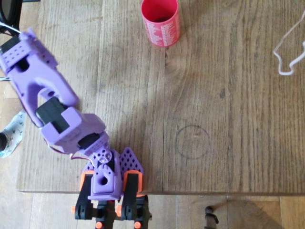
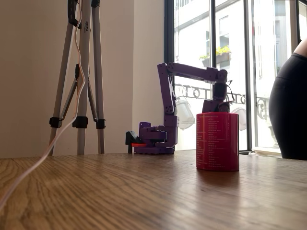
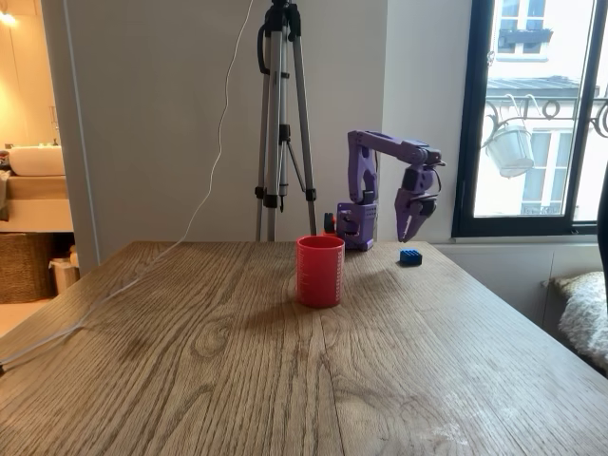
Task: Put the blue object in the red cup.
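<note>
The red cup (image 3: 320, 270) stands upright on the wooden table (image 3: 285, 370), mouth open — in the overhead view it sits at the top edge (image 1: 160, 21), well apart from the arm. In a fixed view it is the nearest thing to the camera (image 2: 217, 141), with fine white print down its side.

The blue block (image 3: 410, 256) lies on the table toward the back, near the arm's base and right of the cup, well apart from it.

The purple arm (image 3: 380, 157) reaches out from its base at the far edge and bends down, so the gripper (image 3: 410, 231) hangs tip-down above the block without touching it. The fingers taper to a narrow point with nothing between them; whether a small gap remains cannot be told at this distance. In the overhead view the arm (image 1: 40, 90) stretches toward the left edge, over the spot where the block would lie.

A tripod (image 3: 282, 123) stands behind the table, a thin white cable (image 3: 204, 204) trailing from it across the wood. A faint pencil circle (image 1: 192, 141) is drawn on the tabletop.
</note>
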